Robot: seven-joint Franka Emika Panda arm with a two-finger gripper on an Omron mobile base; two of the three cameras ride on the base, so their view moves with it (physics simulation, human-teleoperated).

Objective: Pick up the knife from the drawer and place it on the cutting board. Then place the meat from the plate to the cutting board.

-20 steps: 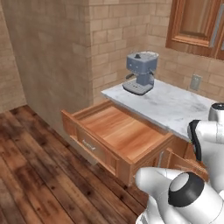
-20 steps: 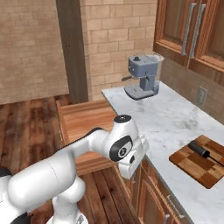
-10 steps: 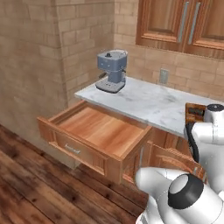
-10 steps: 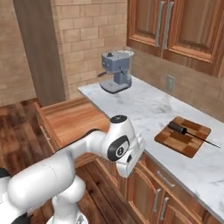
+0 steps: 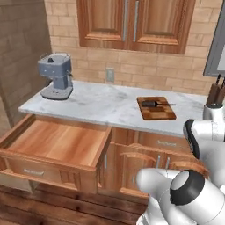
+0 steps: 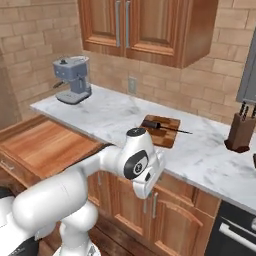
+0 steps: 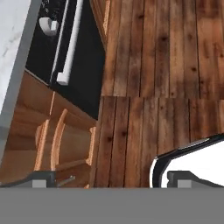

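While the pincer (image 7: 111, 180) points down at the wooden floor (image 7: 162, 78) in front of the lower cabinet doors (image 7: 57, 140), its two dark fingertips (image 7: 41, 178) stand at the far sides of the hand view, spread wide with nothing between them. The knife (image 5: 159, 104) lies well apart from it, up on the cutting board (image 5: 156, 108), black handle toward the left end of the board and thin blade reaching past its right edge, as the left base view shows it. The board rests on the marble counter (image 5: 101, 103), above and beyond where the arm hangs below the counter's edge. In the right base view the same knife (image 6: 164, 127) sits on the board (image 6: 159, 130) just behind the arm's upper joint (image 6: 137, 160). The drawer (image 5: 55, 147) stands pulled out, off to the left of the arm and lower than the counter, its inside bare wood. A grey coffee machine (image 5: 55, 76) stands at the counter's left end, and a knife block (image 6: 240, 130) with dark handles stands toward the right. The black oven front (image 7: 65, 48) with its pale bar handle lies beside the cabinet doors near the pincer.
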